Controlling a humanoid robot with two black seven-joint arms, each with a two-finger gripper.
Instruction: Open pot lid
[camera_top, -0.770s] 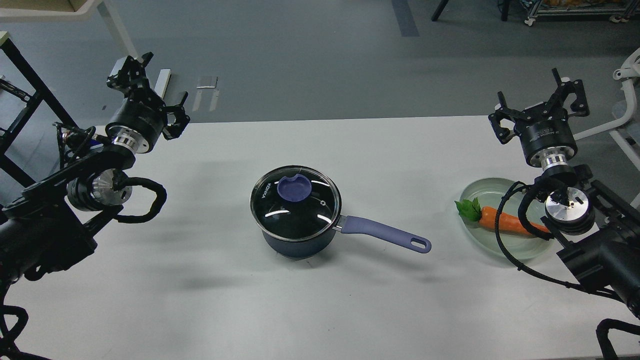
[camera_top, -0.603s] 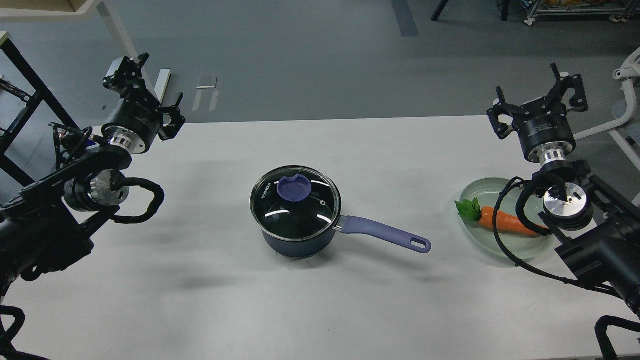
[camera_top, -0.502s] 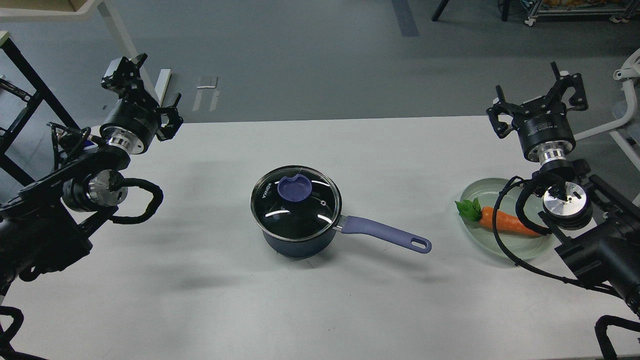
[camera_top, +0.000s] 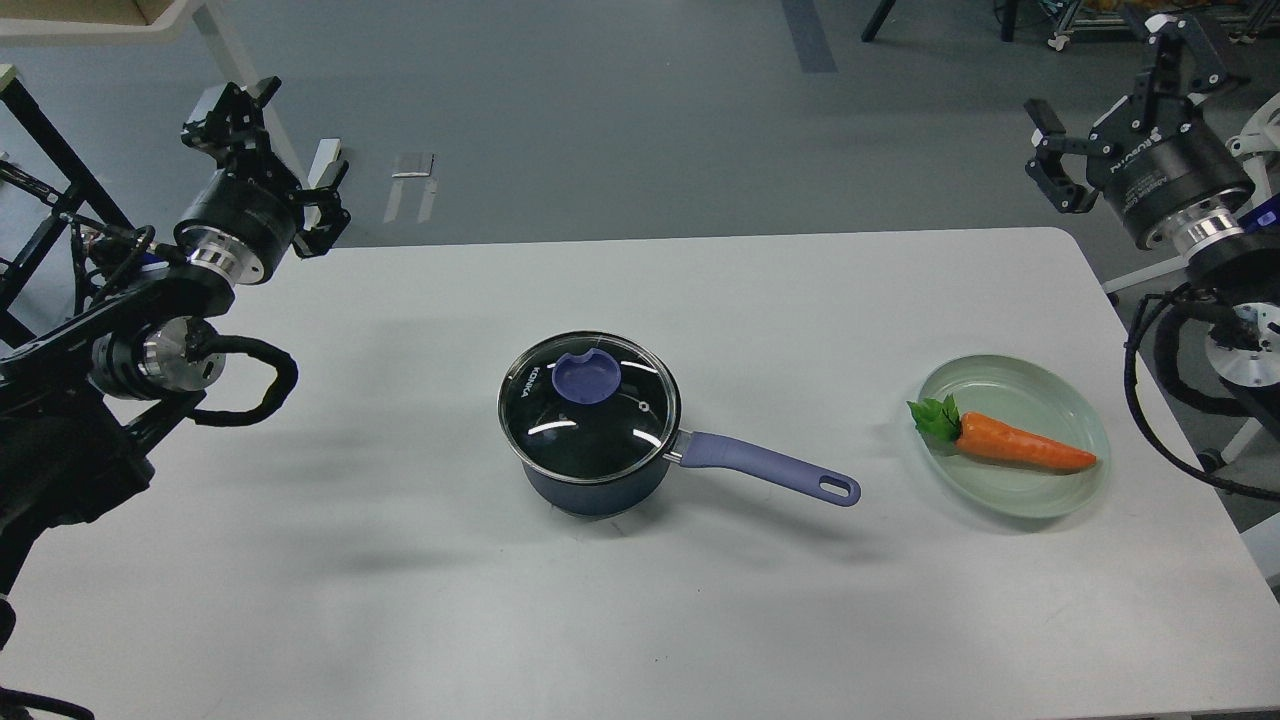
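A dark blue pot (camera_top: 590, 478) with a long blue handle (camera_top: 770, 468) stands in the middle of the white table (camera_top: 400, 600). Its glass lid (camera_top: 560, 430) with a blue knob (camera_top: 588, 376) sits closed on the pot. My left gripper (camera_top: 272, 160) is open and empty, raised over the table's far left corner, well away from the pot. My right gripper (camera_top: 1112, 95) is open and empty, raised beyond the table's far right corner, far from the pot.
A pale green plate (camera_top: 1070, 400) with an orange carrot (camera_top: 1025, 448) lies to the right of the pot's handle. A black frame (camera_top: 45, 150) stands off the table at the far left. Grey floor lies behind the table.
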